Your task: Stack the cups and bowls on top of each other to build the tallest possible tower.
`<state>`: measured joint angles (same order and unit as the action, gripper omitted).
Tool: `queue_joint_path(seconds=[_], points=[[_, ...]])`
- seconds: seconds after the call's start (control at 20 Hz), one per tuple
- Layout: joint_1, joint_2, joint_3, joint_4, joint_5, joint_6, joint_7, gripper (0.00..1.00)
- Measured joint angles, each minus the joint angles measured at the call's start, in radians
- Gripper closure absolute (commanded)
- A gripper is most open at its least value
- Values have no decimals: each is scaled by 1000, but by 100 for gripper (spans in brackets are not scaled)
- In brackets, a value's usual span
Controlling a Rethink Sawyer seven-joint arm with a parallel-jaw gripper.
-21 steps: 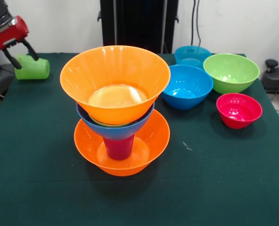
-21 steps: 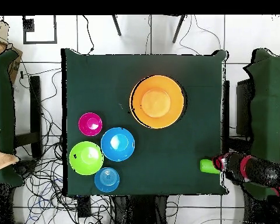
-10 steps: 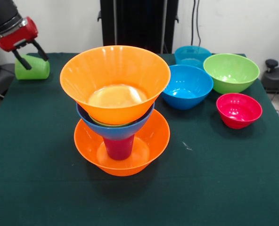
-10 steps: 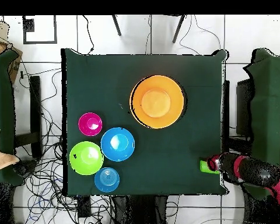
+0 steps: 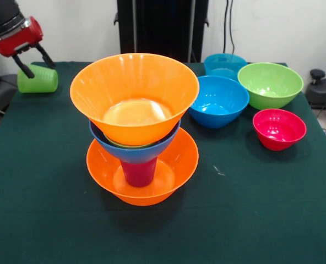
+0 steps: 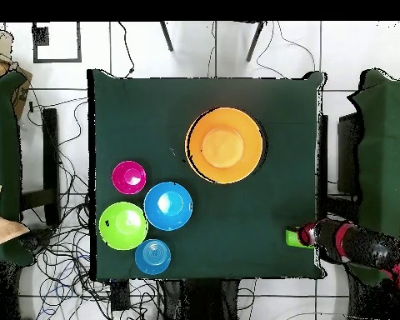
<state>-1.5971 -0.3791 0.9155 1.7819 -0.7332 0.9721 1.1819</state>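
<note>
The tower stands mid-table: a wide orange bowl [image 5: 168,165] at the bottom, the purple-magenta cup [image 5: 139,172] upright inside it, a blue bowl [image 5: 131,152] on the cup, and a second orange bowl [image 5: 134,91] on top. From overhead the tower [image 6: 225,145] shows as one orange disc. The light green cup [image 5: 37,80] lies on its side at the table's far left corner. My gripper [image 5: 34,62] hangs open just above it, fingers spread at the cup's upper edge. In the overhead view the gripper [image 6: 307,235] covers part of the green cup [image 6: 292,237].
Loose bowls sit together at the right: a blue bowl [image 5: 218,100], a teal-blue bowl [image 5: 224,65], a lime green bowl [image 5: 270,83] and a small red-pink bowl [image 5: 278,128]. The green cup lies close to the table's edge [image 6: 320,250].
My gripper has shifted a little over the green cup, covering more of it from overhead. The cup, tower and loose bowls have not moved.
</note>
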Motion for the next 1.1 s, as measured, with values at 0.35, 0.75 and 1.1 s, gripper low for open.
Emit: queue_joint_path(seconds=[0.35,0.75,1.1], points=[[0,-35,0,9,13,0,0,0],[-15,-46,-1,9,13,0,0,0],[-41,-49,-2,16,13,0,0,0]])
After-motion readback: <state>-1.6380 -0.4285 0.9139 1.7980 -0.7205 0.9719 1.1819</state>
